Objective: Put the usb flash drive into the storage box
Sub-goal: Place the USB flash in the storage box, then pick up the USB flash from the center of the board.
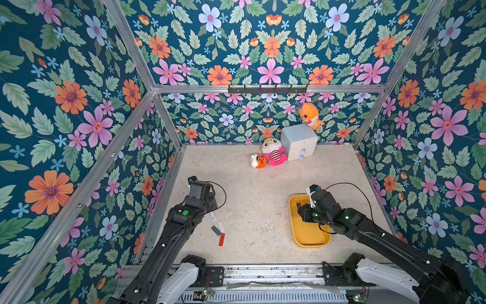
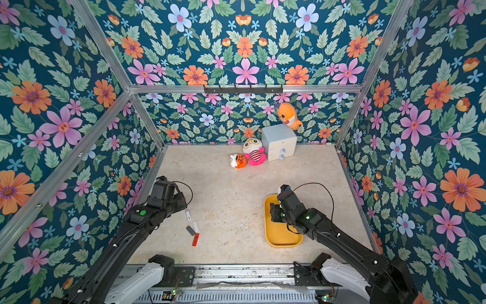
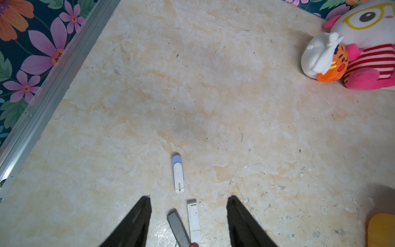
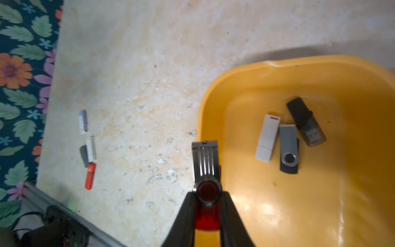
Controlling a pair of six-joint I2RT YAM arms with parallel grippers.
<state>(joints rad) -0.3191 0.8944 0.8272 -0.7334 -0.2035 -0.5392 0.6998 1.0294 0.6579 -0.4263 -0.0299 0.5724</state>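
Above the rim of the storage box [image 4: 213, 100], on the side facing the loose drives, the right jaws were pinching a red flash drive [image 4: 206, 162] by its red body, its silver swivel clip sticking out ahead. From the right wrist view the drive straddled the line between the yellow wall and the bare surface [image 1: 249, 200], and how high it hung could not be told. Let go there, it could have struck the rim and bounced back out, or the loose clip could have swung and tipped it outward. Inside the box a pale capped drive [image 4: 267, 136], a grey swivel drive [image 4: 288, 149] and a black drive [image 4: 305, 122] lay bunched together, and a hard drop might have scattered them. Well apart from the box, the left jaws were spread and empty above four more drives: a lilac-tipped drive [image 3: 178, 173] lay alone, while a white stick [image 3: 193, 220] and a grey stick [image 3: 177, 226] lay side by side between the open tips, with an orange-red drive [image 1: 221, 239] just beyond them. Closing there could have caught both sticks at once, or shoved one aside
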